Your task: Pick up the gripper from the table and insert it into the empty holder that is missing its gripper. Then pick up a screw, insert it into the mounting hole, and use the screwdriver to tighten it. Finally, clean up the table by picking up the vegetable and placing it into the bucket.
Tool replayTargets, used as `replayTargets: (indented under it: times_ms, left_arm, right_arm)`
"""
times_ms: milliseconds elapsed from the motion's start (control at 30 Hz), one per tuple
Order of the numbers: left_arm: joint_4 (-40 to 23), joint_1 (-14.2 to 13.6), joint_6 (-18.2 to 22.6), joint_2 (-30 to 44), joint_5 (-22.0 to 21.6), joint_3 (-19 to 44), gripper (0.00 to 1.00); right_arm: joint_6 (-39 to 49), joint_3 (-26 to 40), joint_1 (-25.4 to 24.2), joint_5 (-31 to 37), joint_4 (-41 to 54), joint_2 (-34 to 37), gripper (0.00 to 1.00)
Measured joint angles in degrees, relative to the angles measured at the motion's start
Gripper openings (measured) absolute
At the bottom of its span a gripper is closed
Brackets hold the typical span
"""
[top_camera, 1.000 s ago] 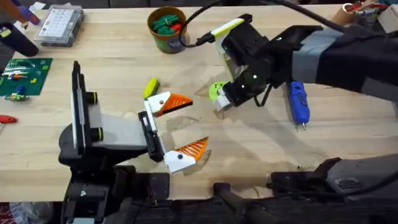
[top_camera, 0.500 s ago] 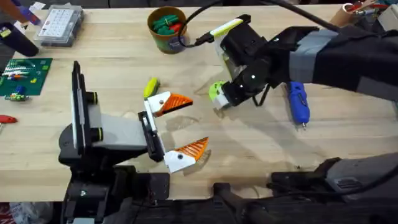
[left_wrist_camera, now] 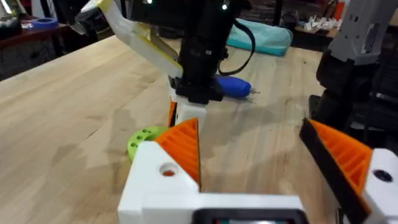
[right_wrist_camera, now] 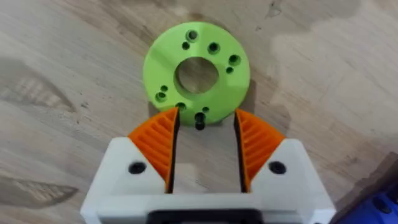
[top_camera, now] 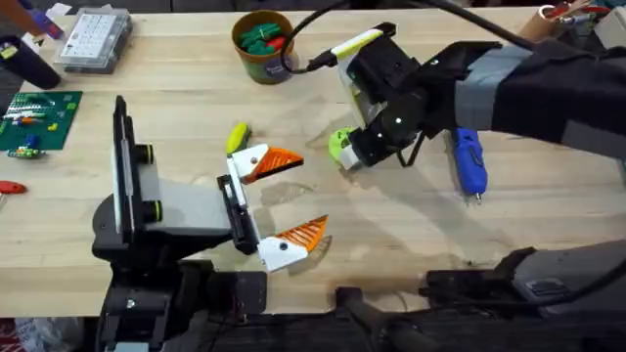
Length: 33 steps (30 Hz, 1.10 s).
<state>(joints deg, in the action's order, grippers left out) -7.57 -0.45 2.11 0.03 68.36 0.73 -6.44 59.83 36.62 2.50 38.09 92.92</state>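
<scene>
A lime-green disc (right_wrist_camera: pixel 196 74) with several holes lies flat on the table. My right gripper (right_wrist_camera: pixel 205 118) hovers open at the disc's near rim. A small dark screw (right_wrist_camera: pixel 200 119) sits there between the orange pads (right_wrist_camera: pixel 155 146), touching neither. From overhead, the right gripper (top_camera: pixel 350 161) covers part of the disc (top_camera: pixel 339 145). The blue screwdriver (top_camera: pixel 469 161) lies to its right. The yellow and green vegetable (top_camera: pixel 238 135) lies beside my open left gripper (top_camera: pixel 311 193). The bucket (top_camera: pixel 262 44) stands at the back. I cannot make out the loose gripper or its holder.
A clear compartment box (top_camera: pixel 93 39) sits at the back left, with a green circuit board (top_camera: pixel 34 117) at the left edge. The bucket holds green and red pieces. Bare wood lies between the two grippers and along the front right.
My right gripper has edged slightly back and left over the green disc. The left arm has stayed still.
</scene>
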Motion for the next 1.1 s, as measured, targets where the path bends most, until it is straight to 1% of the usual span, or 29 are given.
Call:
replayTargets:
  times_ms: [200, 333, 633, 767, 1100]
  left_arm:
    - [0.02, 0.00, 0.00, -0.01, 0.00, 0.00, 0.990]
    - [0.00, 0.00, 0.00, 0.00, 0.00, 0.00, 0.990]
    - [0.00, 0.00, 0.00, 0.00, 0.00, 0.00, 0.990]
    - [0.01, 0.00, 0.00, -0.01, 0.00, 0.00, 0.990]
    - [0.01, 0.00, 0.00, -0.01, 0.00, 0.00, 0.990]
  right_arm:
    - [0.00, 0.00, 0.00, 0.00, -0.02, -0.01, 0.489]
    - [0.00, 0.00, 0.00, 0.00, -0.03, 0.00, 0.442]
    - [0.00, 0.00, 0.00, 0.00, -0.04, 0.00, 0.383]
    - [0.00, 0.00, 0.00, 0.00, -0.03, 0.00, 0.340]
    - [0.00, 0.00, 0.11, 0.00, 0.00, 0.00, 0.298]
